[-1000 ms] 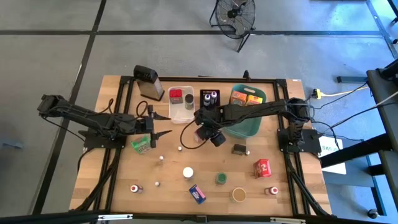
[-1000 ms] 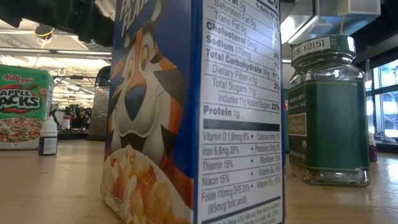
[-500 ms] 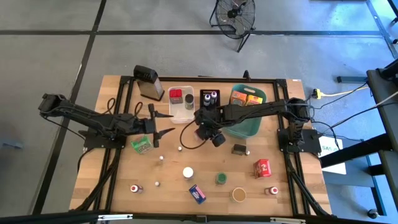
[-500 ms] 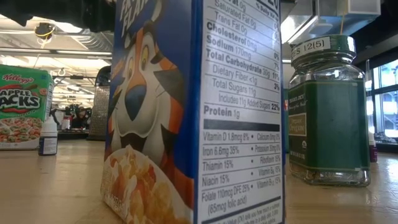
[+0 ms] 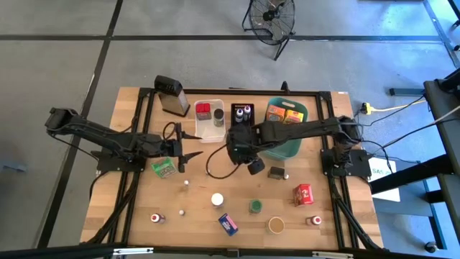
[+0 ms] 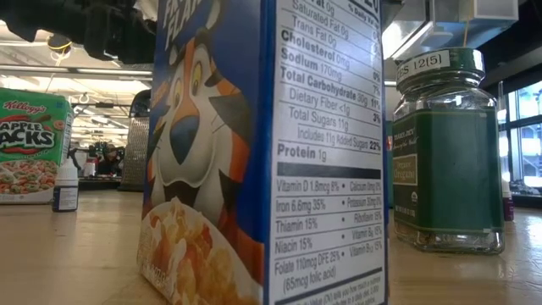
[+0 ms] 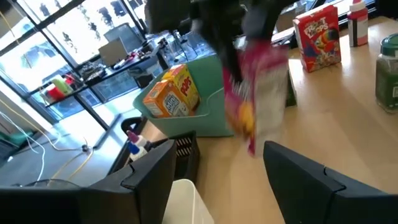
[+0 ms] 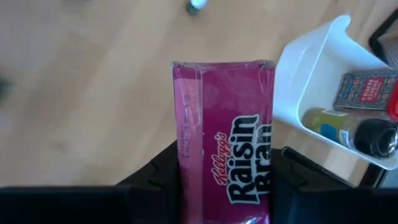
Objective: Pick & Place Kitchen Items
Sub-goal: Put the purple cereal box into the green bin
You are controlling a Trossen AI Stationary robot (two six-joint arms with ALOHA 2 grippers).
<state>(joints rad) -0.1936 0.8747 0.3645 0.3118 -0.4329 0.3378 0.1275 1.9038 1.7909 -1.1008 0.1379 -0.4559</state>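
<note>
Two claws: right (image 8: 224, 180) pinching pink box (image 8: 224, 137) beside white bin (image 8: 311, 93); left (image 7: 242, 180) spread.

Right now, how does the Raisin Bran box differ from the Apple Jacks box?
The Raisin Bran box is magenta and sits between the right pincer's fingers near the white bin. The Apple Jacks box is green and rests on the table, beside the open left pincer. Both are small Kellogg's cereal boxes.
</note>
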